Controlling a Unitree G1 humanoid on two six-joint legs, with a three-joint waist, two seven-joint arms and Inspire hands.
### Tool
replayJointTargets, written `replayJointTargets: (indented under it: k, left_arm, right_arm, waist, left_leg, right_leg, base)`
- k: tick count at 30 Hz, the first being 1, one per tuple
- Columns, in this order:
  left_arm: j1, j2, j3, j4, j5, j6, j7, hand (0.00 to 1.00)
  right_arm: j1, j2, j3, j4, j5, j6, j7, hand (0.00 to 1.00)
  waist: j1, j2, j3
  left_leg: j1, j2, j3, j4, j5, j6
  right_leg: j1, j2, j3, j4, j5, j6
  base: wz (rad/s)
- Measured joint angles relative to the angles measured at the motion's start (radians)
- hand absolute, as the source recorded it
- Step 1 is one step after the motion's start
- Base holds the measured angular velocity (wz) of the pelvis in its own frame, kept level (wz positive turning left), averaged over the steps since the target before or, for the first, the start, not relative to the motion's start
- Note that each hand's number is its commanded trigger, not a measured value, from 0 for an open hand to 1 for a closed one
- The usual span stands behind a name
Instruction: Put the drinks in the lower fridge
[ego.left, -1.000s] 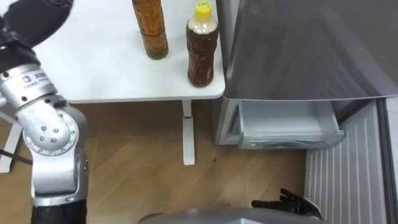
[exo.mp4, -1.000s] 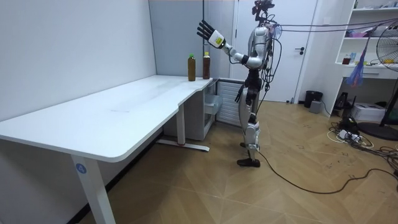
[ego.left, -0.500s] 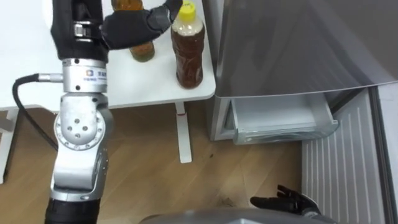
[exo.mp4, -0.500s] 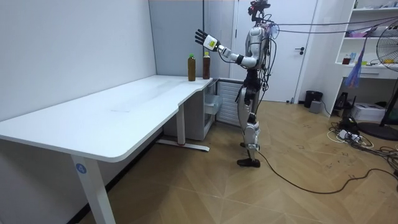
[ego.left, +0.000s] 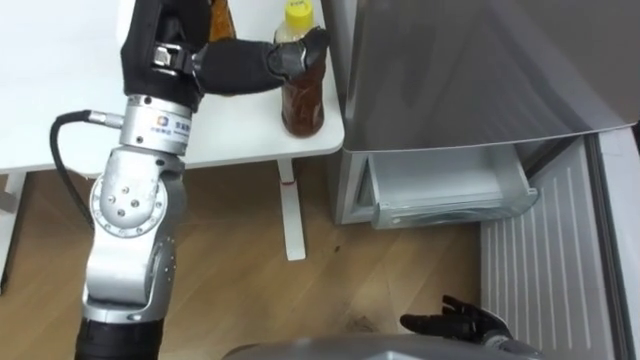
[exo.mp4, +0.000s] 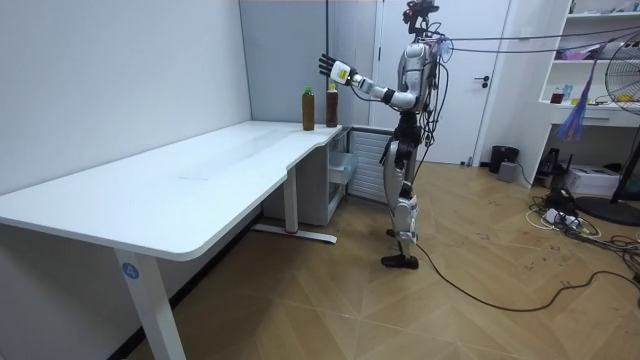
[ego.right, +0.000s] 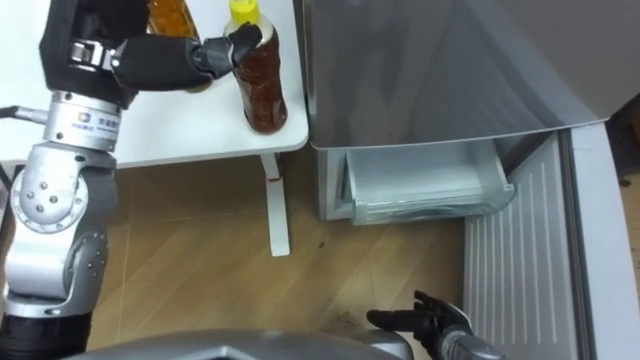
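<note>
Where the drinks stand: a yellow-capped bottle (ego.left: 303, 100) and an amber bottle (ego.left: 221, 18) are upright on the white table (ego.left: 60, 60), at the corner just beside the fridge (ego.left: 480, 70).
Left hand (ego.left: 245, 65): stretched out to the yellow-capped bottle, fingers nearly straight and clear of it, not curled round it.
Right hand (ego.left: 455, 322): low by the robot's side, fingers loose and spread, holding nothing.
Lower fridge: stands open, its pale drawer (ego.left: 445, 190) showing.
Handling: the bottle looks full, so probably fairly heavy; smooth plastic, likely slippery, with walls that give a little.
Where to grip: round the mid-body below the shoulder, not at the cap.
</note>
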Motion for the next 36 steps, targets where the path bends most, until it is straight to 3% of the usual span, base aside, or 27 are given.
replayJointTargets:
  k: [8,14,18,28,36]
  left_arm:
    - [0.0,0.0,-0.002,0.012,-0.003,0.006,-0.017,0.0]
    - [0.003,0.0,-0.004,0.082,-0.003,0.008,-0.044,0.0]
    - [0.009,0.0,-0.006,0.135,-0.005,0.036,-0.057,0.0]
    - [0.01,0.0,-0.007,0.151,-0.004,0.049,-0.093,0.0]
    - [0.015,0.0,-0.016,0.183,-0.003,0.072,-0.109,0.0]
  right_arm:
    - [0.0,0.0,0.001,-0.002,-0.001,0.0,-0.009,0.0]
    - [0.0,0.0,0.003,-0.002,-0.006,0.001,-0.011,0.0]
    - [0.001,0.0,0.003,-0.007,-0.008,0.009,-0.021,0.0]
    - [0.006,-0.001,0.007,-0.036,-0.05,0.01,-0.025,0.0]
    - [0.004,-0.002,0.005,-0.045,-0.078,0.01,-0.029,0.0]
  waist:
    - [0.001,0.0,-0.0063]
    - [0.002,0.0,-0.0094]
    - [0.008,0.0,-0.0094]
    - [0.003,0.007,-0.0139]
    - [0.002,0.013,-0.01]
  left_leg:
    - [0.001,0.0,-0.002,0.001,0.0,0.0]
    - [0.002,0.0,-0.001,0.001,0.0,0.0]
    - [0.001,0.0,0.016,0.001,0.0,0.0]
    - [-0.001,0.0,0.019,0.001,0.0,0.0]
    - [0.0,0.0,0.02,0.001,0.0,0.0]
  right_leg:
    - [0.0,0.0,0.001,0.002,0.0,0.0]
    - [0.0,0.0,0.002,0.003,0.0,0.0]
    - [-0.008,0.0,0.014,0.006,0.0,0.0]
    - [-0.018,0.0,0.024,0.011,0.0,0.0]
    - [-0.018,0.0,0.025,0.011,0.0,0.0]
  base:
    - [0.0]
    - [0.0]
    - [-0.08]
    - [-0.02]
    - [0.0]
